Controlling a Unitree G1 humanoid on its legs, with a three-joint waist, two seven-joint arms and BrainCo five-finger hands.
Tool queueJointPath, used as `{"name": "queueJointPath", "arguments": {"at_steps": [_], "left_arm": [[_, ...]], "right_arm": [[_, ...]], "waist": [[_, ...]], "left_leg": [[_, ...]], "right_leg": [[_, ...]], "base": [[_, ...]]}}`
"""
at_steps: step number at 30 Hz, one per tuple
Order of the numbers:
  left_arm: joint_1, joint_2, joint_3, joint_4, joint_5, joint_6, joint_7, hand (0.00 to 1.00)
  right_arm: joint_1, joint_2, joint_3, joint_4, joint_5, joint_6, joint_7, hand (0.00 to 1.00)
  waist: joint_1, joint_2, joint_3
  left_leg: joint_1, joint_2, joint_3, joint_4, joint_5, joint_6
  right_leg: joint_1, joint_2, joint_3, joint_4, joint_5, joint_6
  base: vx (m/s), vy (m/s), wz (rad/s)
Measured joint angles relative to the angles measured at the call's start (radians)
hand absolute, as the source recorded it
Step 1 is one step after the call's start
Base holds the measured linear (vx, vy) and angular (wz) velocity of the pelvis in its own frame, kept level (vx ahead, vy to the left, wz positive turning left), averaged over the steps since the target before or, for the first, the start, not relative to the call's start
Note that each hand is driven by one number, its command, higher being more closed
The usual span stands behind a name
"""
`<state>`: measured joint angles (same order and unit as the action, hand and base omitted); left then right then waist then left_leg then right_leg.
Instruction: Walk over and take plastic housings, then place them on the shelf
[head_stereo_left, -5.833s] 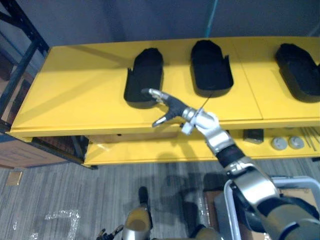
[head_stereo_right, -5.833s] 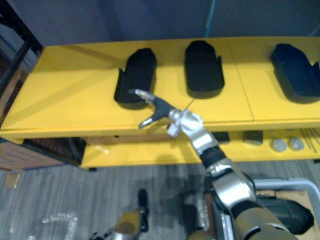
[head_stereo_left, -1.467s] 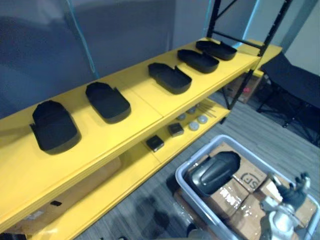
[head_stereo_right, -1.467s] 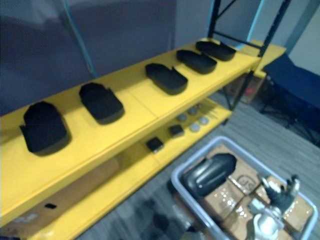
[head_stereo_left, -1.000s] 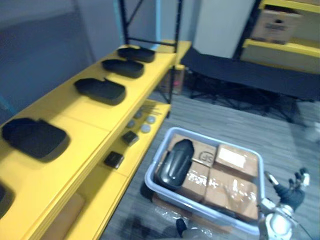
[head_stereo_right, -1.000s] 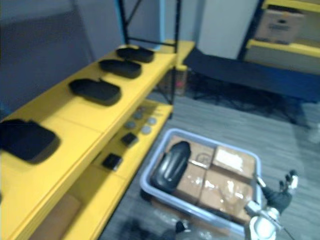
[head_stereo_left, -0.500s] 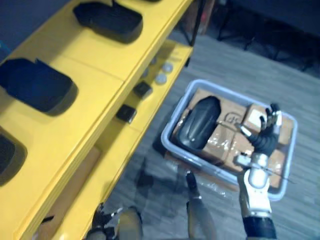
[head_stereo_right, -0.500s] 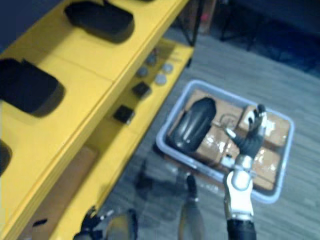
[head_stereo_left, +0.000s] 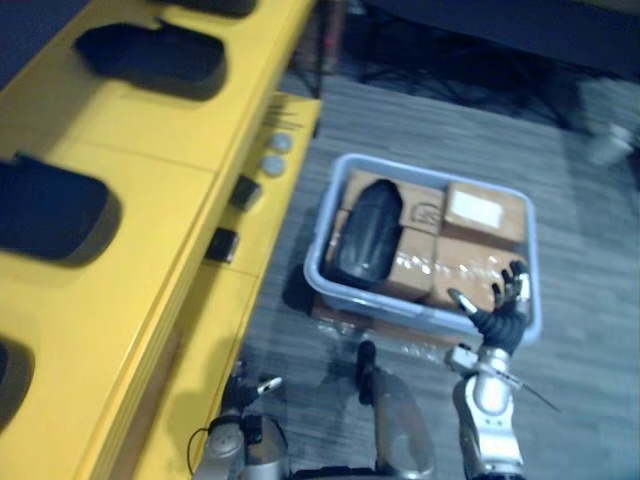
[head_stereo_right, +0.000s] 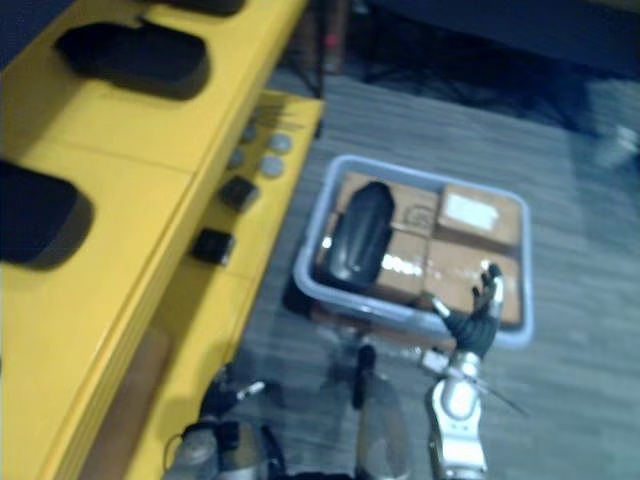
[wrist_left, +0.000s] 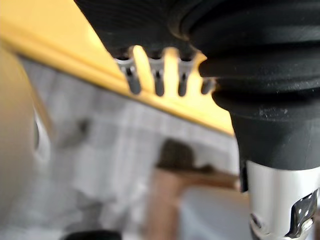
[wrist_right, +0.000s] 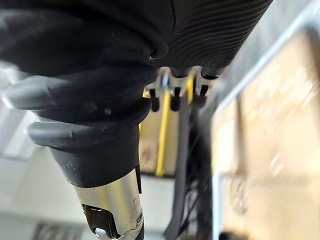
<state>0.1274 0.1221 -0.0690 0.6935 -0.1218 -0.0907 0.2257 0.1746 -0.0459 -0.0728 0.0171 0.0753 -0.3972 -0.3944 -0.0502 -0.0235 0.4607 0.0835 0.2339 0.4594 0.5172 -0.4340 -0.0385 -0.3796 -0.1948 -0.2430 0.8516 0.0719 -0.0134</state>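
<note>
Plastic housing (head_stereo_left: 366, 232) being carried on cardboard boxes (head_stereo_left: 478, 212) in the grey bin (head_stereo_left: 430, 171).
Right hand (head_stereo_left: 495, 320) is being held spread, empty, over the bin's near rim; left hand (head_stereo_left: 245, 392), by the yellow shelf (head_stereo_left: 150, 130), is also being held spread, empty.

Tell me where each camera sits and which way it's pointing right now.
Left eye: head, looking down at bin, plastic housing, right hand.
Right eye: beside it, same scene; both share the yellow shelf.
Left wrist: along left hand toward the shelf's edge.
Right wrist: along right hand toward the bin's cardboard boxes.
</note>
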Motion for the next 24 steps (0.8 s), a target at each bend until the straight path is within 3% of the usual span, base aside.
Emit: {"name": "queueJointPath", "arguments": {"at_steps": [2,4,5,6,8,9,10,12,14,15,17,19,24], "left_arm": [[0.001,0.009,0.033,-0.004,0.003,-0.001,0.000,0.00],[-0.001,0.003,0.069,0.021,0.002,0.000,-0.002,0.00],[0.001,0.001,0.069,0.026,-0.002,-0.001,-0.003,0.00],[0.000,-0.004,0.071,0.026,-0.037,-0.003,-0.005,0.00],[0.001,0.003,0.091,0.040,-0.066,-0.001,-0.011,0.00],[0.005,0.017,0.103,0.053,-0.076,0.001,-0.011,0.00],[0.002,0.020,0.117,0.056,-0.079,0.004,-0.011,0.00],[0.003,0.002,0.134,0.075,-0.098,0.003,-0.005,0.00],[0.006,-0.022,0.135,0.096,-0.154,-0.011,0.005,0.00],[0.007,-0.023,0.135,0.096,-0.157,-0.016,0.004,0.00],[0.024,-0.032,0.131,0.092,-0.140,-0.091,-0.026,0.00],[0.027,-0.035,0.122,0.091,-0.137,-0.125,-0.036,0.00],[0.027,-0.053,0.085,0.070,-0.147,-0.131,-0.056,0.00]], "right_arm": [[-0.008,-0.001,0.015,0.000,0.000,-0.013,-0.001,0.00],[-0.071,-0.007,0.043,0.001,-0.002,-0.021,0.000,0.00],[-0.086,-0.008,0.048,0.000,-0.003,-0.022,0.000,0.00],[-0.106,-0.017,0.050,0.003,-0.011,-0.021,0.000,0.00],[-0.117,-0.021,0.065,0.008,-0.013,-0.014,0.000,0.00],[-0.116,-0.020,0.073,0.008,-0.015,-0.006,0.000,0.00],[-0.120,-0.026,0.073,0.008,-0.017,0.018,0.002,0.00],[-0.143,-0.045,0.057,0.008,-0.016,0.053,0.008,0.00],[-0.123,-0.068,0.013,0.012,-0.010,0.091,0.024,0.00],[-0.122,-0.073,0.008,0.015,-0.010,0.092,0.026,0.00],[-0.132,-0.106,-0.044,0.043,-0.006,0.091,0.052,0.00],[-0.164,-0.132,-0.095,0.043,0.033,0.088,0.075,0.00],[-0.353,-0.236,-0.147,0.199,0.129,0.105,0.112,0.00]], "waist": [[0.016,-0.022,-0.014],[0.024,-0.012,-0.018],[0.024,-0.010,-0.021],[0.032,-0.015,-0.021],[0.039,-0.020,-0.030],[0.039,-0.034,-0.041],[0.039,-0.038,-0.043],[0.037,0.003,-0.027],[0.030,0.029,-0.034],[0.030,0.029,-0.034],[0.028,0.032,-0.034],[0.022,0.042,-0.028],[0.017,0.068,-0.014]], "left_leg": [[-0.018,-0.007,0.040,-0.024,0.026,-0.004],[-0.014,-0.009,0.077,-0.117,0.085,0.005],[-0.016,-0.008,0.094,-0.131,0.095,-0.001],[-0.020,-0.008,0.125,-0.126,0.098,-0.003],[-0.034,0.000,0.140,-0.103,0.098,-0.004],[-0.057,0.004,0.138,-0.085,0.097,-0.006],[-0.082,0.014,0.136,-0.070,0.105,-0.019],[-0.090,0.047,0.130,-0.066,0.118,-0.039],[-0.084,0.045,0.117,-0.075,0.143,-0.039],[-0.084,0.041,0.113,-0.078,0.148,-0.036],[-0.085,0.006,0.069,-0.127,0.184,-0.037],[-0.086,-0.021,0.068,-0.177,0.197,-0.042],[-0.115,-0.092,0.005,-0.203,0.220,-0.029]], "right_leg": [[0.020,-0.011,-0.032,-0.045,-0.018,0.001],[0.068,0.033,-0.090,-0.249,-0.023,-0.003],[0.071,0.039,-0.093,-0.277,-0.040,-0.010],[0.072,0.009,-0.098,-0.267,-0.093,-0.011],[0.111,-0.034,-0.110,-0.329,-0.101,0.034],[0.146,-0.047,-0.107,-0.430,-0.093,0.102],[0.173,-0.016,-0.116,-0.515,-0.120,0.098],[0.171,0.029,-0.112,-0.549,-0.095,0.082],[0.170,0.042,-0.102,-0.548,-0.099,0.067],[0.170,0.042,-0.099,-0.551,-0.099,0.067],[0.161,0.041,-0.082,-0.585,-0.075,0.060],[0.145,0.036,-0.076,-0.613,-0.051,0.063],[0.116,-0.025,-0.085,-0.592,-0.033,0.076]], "base": [[-0.01,-0.042,-0.65],[-0.05,-0.061,-0.86],[-0.05,-0.058,-0.76],[-0.07,-0.100,-0.60],[-0.05,-0.124,-0.36],[0.01,-0.248,-0.14],[0.02,-0.266,-0.26],[0.01,-0.213,-0.36],[0.00,-0.130,-0.23],[-0.01,-0.123,-0.19],[-0.04,-0.072,-0.18],[-0.07,0.005,-0.10],[-0.10,0.074,0.19]]}}
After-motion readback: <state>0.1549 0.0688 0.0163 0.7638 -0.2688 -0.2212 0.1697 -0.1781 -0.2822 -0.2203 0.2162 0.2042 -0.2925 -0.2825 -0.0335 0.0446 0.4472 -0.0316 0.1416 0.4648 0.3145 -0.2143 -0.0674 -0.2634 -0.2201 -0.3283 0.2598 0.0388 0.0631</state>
